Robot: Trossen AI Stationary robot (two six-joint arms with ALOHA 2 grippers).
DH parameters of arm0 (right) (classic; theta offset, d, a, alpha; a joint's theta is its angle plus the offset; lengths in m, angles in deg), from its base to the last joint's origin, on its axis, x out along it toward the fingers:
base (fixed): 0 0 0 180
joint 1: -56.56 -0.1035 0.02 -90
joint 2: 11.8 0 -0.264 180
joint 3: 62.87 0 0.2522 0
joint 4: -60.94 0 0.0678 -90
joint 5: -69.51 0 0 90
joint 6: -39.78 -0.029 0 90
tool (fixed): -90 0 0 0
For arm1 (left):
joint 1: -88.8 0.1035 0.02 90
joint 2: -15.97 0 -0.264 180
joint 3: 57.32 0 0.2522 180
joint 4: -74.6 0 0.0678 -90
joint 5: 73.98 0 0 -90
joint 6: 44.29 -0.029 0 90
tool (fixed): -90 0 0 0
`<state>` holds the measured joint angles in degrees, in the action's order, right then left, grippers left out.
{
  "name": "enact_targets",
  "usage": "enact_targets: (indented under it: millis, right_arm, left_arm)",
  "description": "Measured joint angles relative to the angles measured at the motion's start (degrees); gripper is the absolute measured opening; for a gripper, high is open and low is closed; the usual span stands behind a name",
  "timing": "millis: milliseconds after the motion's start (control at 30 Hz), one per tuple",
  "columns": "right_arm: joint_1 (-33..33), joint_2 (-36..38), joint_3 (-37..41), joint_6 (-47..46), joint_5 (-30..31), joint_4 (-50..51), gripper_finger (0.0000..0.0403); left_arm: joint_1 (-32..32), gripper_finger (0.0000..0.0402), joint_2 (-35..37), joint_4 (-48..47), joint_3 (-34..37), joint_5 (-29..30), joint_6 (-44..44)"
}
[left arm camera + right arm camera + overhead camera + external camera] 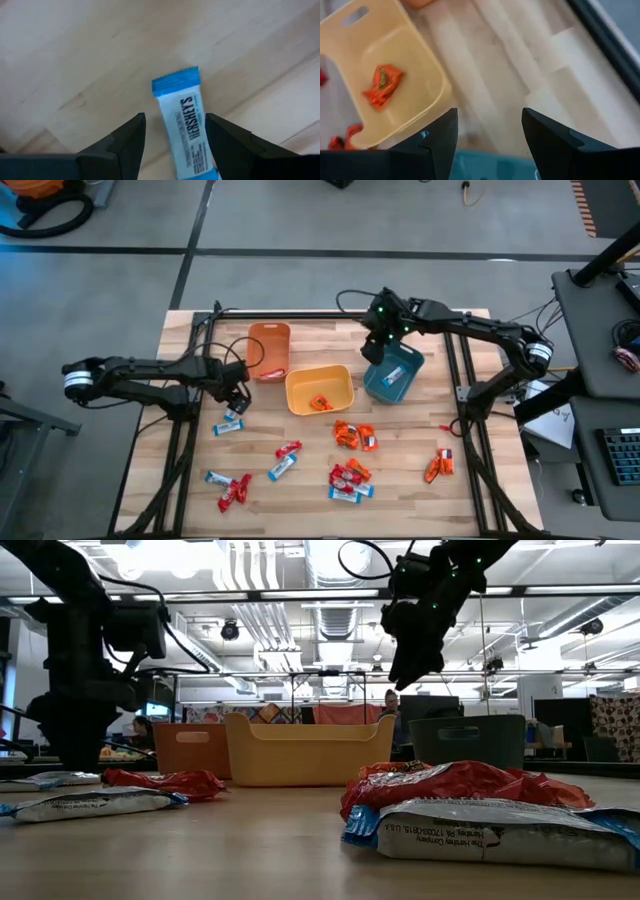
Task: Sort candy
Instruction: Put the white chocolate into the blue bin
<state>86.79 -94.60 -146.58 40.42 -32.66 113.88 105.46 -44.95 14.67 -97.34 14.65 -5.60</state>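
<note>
the left pincer point(236, 398) is low over the tabletop point(190, 450), just left of the orange bin point(268, 350). its fingers point(127, 145) are spread wide, one on each side of a blue-and-white bar point(184, 127) that lies flat on the wood; no contact with the wrapper is visible. a second blue-and-white bar point(228, 427) lies just in front of it. further candy lies loose on the near half of the tabletop: a red-and-blue group point(232, 488) at left, a red sweet point(288, 449) and a blue bar point(282, 468) near centre, orange packets point(354, 436) in front of the yellow bin point(320, 391), a mixed cluster point(350, 480) below them, and orange packets point(439, 465) at right. the yellow bin holds one orange packet point(382, 85). the teal bin point(393, 375) holds a blue-and-white bar point(392, 376). the right pincer point(378, 346) hangs above the far-left edge of the teal bin, fingers point(440, 137) wide apart and gripping nothing
</note>
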Motion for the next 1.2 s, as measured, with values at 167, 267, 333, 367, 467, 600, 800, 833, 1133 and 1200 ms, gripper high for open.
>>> enact_targets:
  millis: [167,267,333,367,467,600,800,833,1133,1200]
  right_arm:
    - [-2.9,0.0,0.0,-1.7,0.0,1.3,0.0212]
    - [-4.2,0.0,0.0,-2.0,0.0,1.2,0.0212]
    - [-4.6,0.0,0.0,-2.0,0.0,0.8,0.0212]
    - [-4.6,0.0,0.0,-2.0,0.0,0.7,0.0212]
    - [-4.6,0.0,0.0,-2.1,0.2,0.7,0.0212]
    - [-4.6,0.0,0.0,-2.1,0.2,0.4,0.0212]
    - [-4.6,0.0,0.0,-1.1,0.2,-0.3,0.0212]
    - [-4.6,0.0,0.0,-0.9,0.2,-0.7,0.0212]
    - [-4.6,0.0,0.0,0.2,0.2,-1.8,0.0212]
    - [-4.6,0.0,0.0,0.4,0.2,-1.8,0.0212]
  left_arm:
    - [0.0,0.0189,-1.3,2.6,1.4,0.0,-0.6]
    - [-0.2,0.0189,-1.9,3.8,2.4,0.2,-0.6]
    - [-0.2,0.0189,-2.3,3.9,2.7,0.2,-0.6]
    - [-0.2,0.0189,-2.3,3.9,2.7,0.2,-0.6]
    - [-0.2,0.0189,-2.0,3.9,2.5,0.4,-0.6]
    - [-0.2,0.0185,-1.8,3.6,2.1,0.6,-0.6]
    - [-0.3,0.0158,-2.2,3.4,2.0,0.9,-0.4]
    - [-0.3,0.0153,-2.3,3.3,2.0,1.0,-0.4]
    - [-0.3,0.0083,-2.8,1.8,0.5,0.7,-2.9]
    - [-0.4,0.0059,-2.8,1.5,-0.2,0.4,-3.5]
